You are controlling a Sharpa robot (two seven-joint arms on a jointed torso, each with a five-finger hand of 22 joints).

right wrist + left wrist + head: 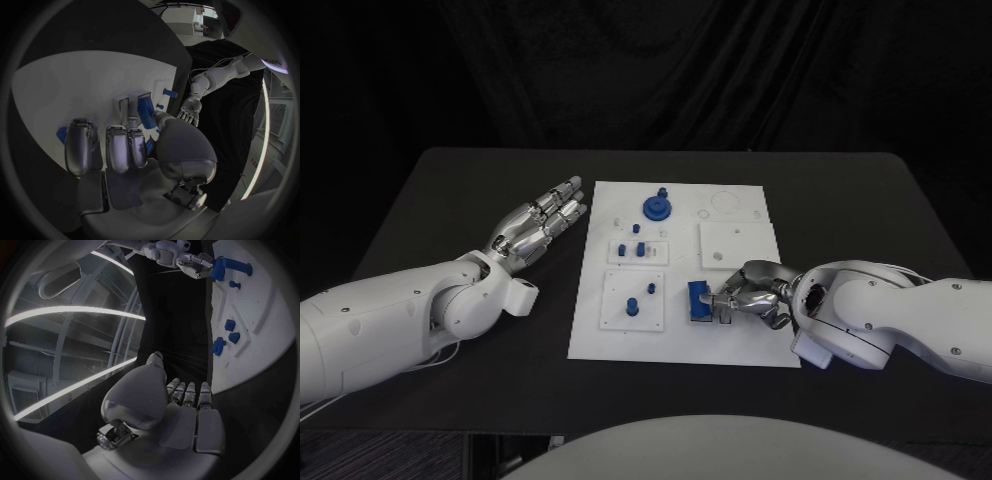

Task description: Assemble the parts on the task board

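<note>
right robot hand (744,297) grips the blue block part (697,300) at the task board (733,345) near edge; block's long axis runs near-to-far, just left of the fingers. left robot hand (540,222) open, fingers straight, off the board's left edge above the desk (473,190). right is nearer.

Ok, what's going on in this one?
The robot is assembling small blue parts on the white task board. Its right robot hand grips a blue block at the board's near right. The left robot hand holds nothing, its fingers stretched out beside the board's left edge. Other blue parts, including a round one, sit on the board.
</note>
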